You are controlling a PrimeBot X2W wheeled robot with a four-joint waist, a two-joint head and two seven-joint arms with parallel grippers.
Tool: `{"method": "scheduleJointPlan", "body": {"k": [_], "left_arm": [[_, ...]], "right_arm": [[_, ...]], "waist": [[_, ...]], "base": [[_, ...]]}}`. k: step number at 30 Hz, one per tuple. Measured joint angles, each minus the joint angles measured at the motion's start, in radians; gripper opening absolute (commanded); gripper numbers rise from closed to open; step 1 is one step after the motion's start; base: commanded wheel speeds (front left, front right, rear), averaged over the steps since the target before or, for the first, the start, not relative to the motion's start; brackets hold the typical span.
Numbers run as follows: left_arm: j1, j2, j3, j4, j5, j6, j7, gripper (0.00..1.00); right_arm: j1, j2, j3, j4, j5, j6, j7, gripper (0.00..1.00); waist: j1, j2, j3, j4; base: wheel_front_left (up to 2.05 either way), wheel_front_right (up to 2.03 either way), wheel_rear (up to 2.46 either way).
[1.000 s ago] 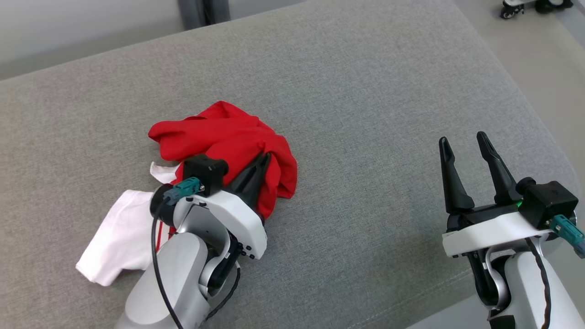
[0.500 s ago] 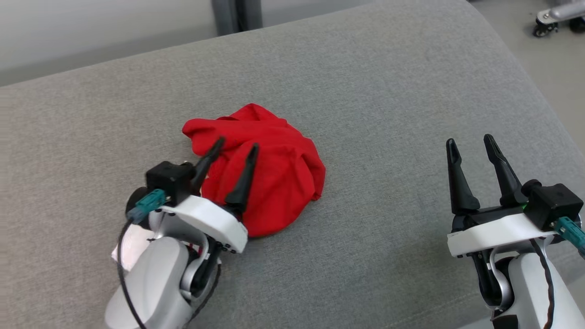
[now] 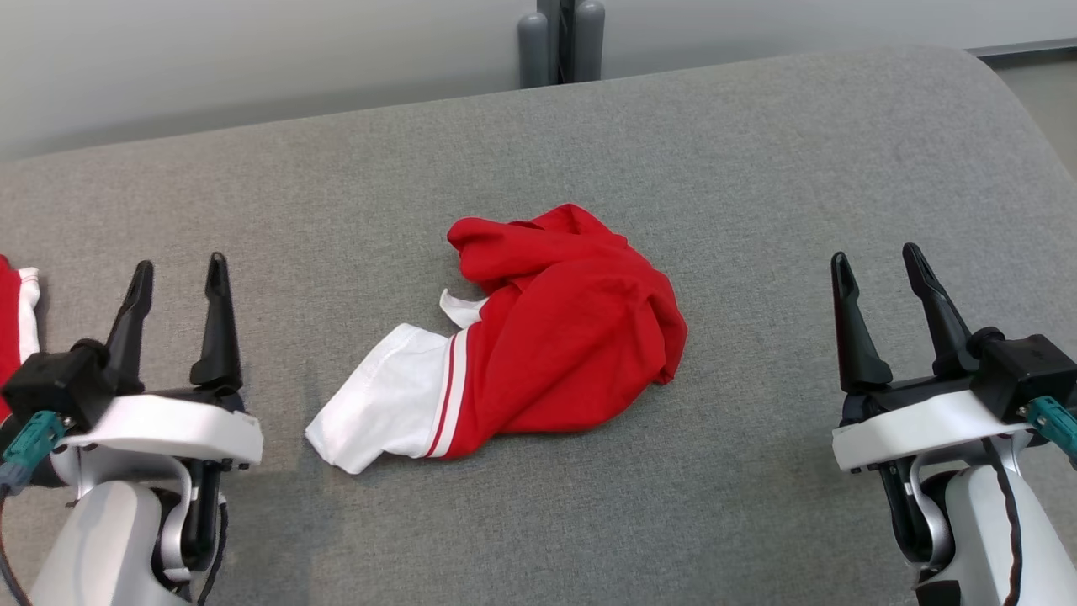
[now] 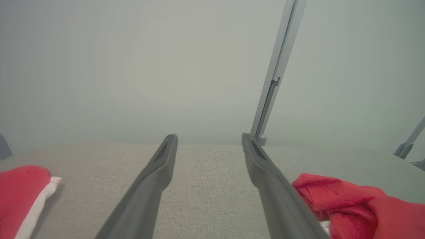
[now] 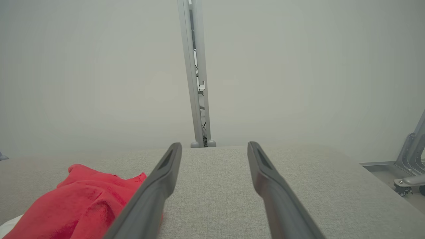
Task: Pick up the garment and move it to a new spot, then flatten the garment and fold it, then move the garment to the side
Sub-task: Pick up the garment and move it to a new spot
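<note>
Crumpled red cloth garment w/ white, red-striped end [image 3: 555, 328] lies bunched at ctr of grey upholstered surface [image 3: 757, 168], between both arms, touching neither. Left pincer [image 3: 181, 263] & right pincer [image 3: 875, 254]: jaws spread wide, nothing held, each well apart from garment. Second red-and-white cloth [image 3: 15, 311] lies at far-left edge, near left pincer.

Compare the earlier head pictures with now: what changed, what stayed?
The left tool, shut on the garment a second ago, opened, let go and drew back to the lower left, clear of it. The garment lies crumpled on the cushion; its shift in view comes from the camera turning. The right tool stayed open and empty.
</note>
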Motion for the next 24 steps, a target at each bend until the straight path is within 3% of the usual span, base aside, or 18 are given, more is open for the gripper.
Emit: {"method": "scheduleJointPlan", "body": {"k": [5, 24], "left_arm": [[0.073, 0.029, 0.031, -0.049, -0.006, 0.029, -0.007, 1.00], [0.285, 0.056, -0.022, -0.213, 0.035, 0.110, 0.089, 1.00]], "right_arm": [[0.018, -0.004, 0.006, -0.002, -0.008, 0.000, 0.012, 1.00], [0.160, -0.012, 0.015, -0.043, -0.006, 0.000, 0.064, 1.00]], "waist": [[0.0000, 0.0000, -0.028, 0.021], [0.0000, 0.0000, -0.152, 0.022]], "base": [[0.00, 0.00, 0.00], [0.00, 0.00, 0.00]]}}
